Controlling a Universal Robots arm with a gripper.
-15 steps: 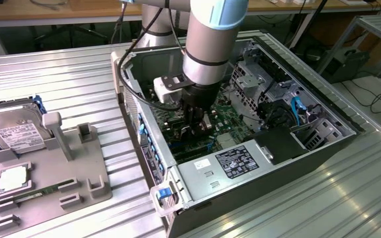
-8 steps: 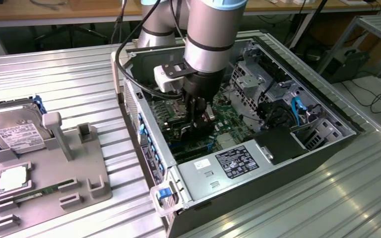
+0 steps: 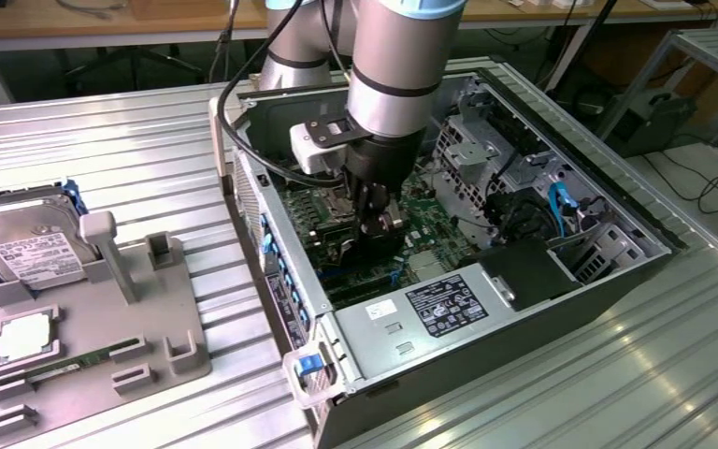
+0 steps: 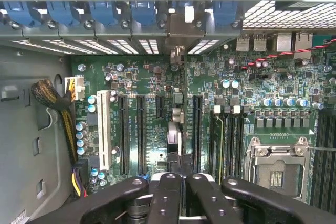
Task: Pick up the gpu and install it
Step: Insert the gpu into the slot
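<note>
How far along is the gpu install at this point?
Done: the gpu is inside the computer case, standing edge-on in line with a motherboard slot, its bracket at the rear wall. In hand: the shut gripper sits right at its top edge; it grips nothing; whether it is pressing, I cannot tell. Left: full seating is not confirmed.

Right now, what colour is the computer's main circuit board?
Green, the circuit board with black slots and one white slot; clearest in the wrist view.

Ribbed metal table [image 3: 122,131], open computer case [image 3: 372,355], grey fixture tray [image 3: 147,360]
</note>
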